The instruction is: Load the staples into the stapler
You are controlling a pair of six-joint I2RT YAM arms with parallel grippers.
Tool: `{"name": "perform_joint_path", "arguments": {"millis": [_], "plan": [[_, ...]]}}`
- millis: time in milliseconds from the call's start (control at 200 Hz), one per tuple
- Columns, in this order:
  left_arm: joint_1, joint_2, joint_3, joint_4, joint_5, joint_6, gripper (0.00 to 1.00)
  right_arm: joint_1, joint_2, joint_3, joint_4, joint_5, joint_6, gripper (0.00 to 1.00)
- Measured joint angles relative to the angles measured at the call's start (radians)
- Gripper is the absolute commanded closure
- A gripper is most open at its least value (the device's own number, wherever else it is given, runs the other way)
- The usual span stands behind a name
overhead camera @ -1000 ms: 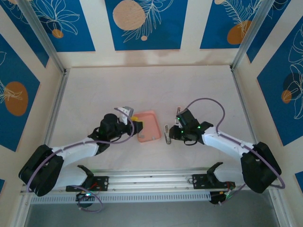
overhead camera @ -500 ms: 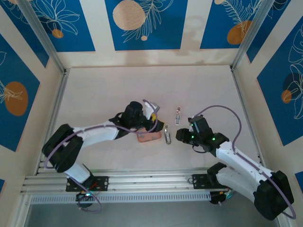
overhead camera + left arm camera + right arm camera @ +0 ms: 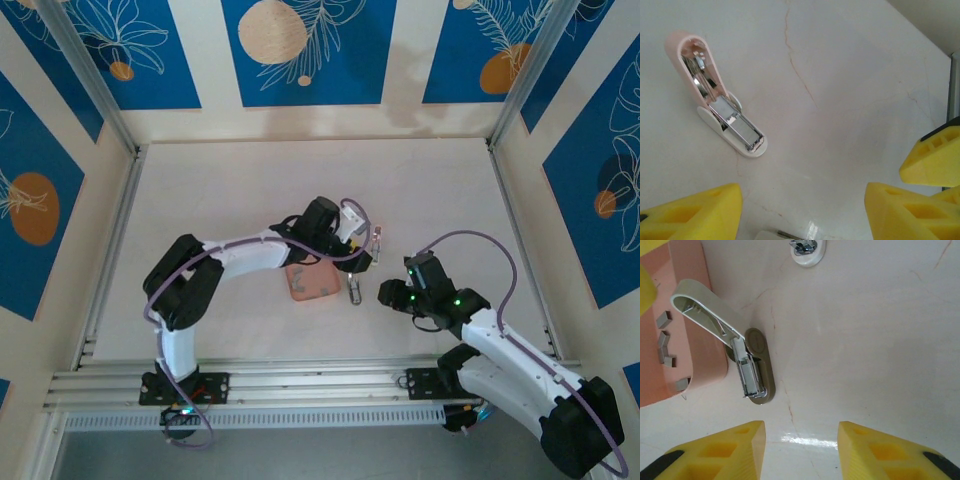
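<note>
Over the last second the left arm has swung from the left side of the pink tray (image 3: 312, 285) across its far edge. The left pincer (image 3: 800, 212) now hangs beyond the tray's far-right corner, its yellow fingers spread wider than before with nothing between them. Inside the tray the staples (image 3: 663, 340) lie as a few small grey bits, untouched, so nothing has been loaded yet. Just past the tray's far-right corner the stapler (image 3: 715, 107) rests on the surface (image 3: 250, 180), its pale pink lid hinged up and the silver channel exposed, directly ahead of the left pincer. A second, olive-grey stapler (image 3: 747, 362) lies against the tray's right wall, also hinged open. The right pincer (image 3: 800, 450) had been close beside that olive stapler. It has pulled back to the right of the tray and toward the near edge, and it is open and empty too. Judging from this, the left arm has moved in while the right has drawn back. The left appears set to take or steady the stapler, while picking a strip out of the tray remains to be done.
</note>
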Motion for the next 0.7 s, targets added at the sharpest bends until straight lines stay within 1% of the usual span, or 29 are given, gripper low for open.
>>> {"name": "perform_joint_path", "arguments": {"millis": [165,345,695], "plan": [[0.0,0.053,0.061,-0.097,0.053,0.024,0.34,-0.005,0.0,-0.001,-0.006,0.0,0.0,0.57],[-0.004,0.074,0.086,-0.159,0.129,0.028,0.35,-0.005,-0.003,-0.008,-0.008,0.0,0.001,0.57],[-0.023,0.073,0.08,-0.169,0.232,0.049,0.35,-0.011,-0.059,-0.024,-0.011,-0.002,0.016,0.57]]}}
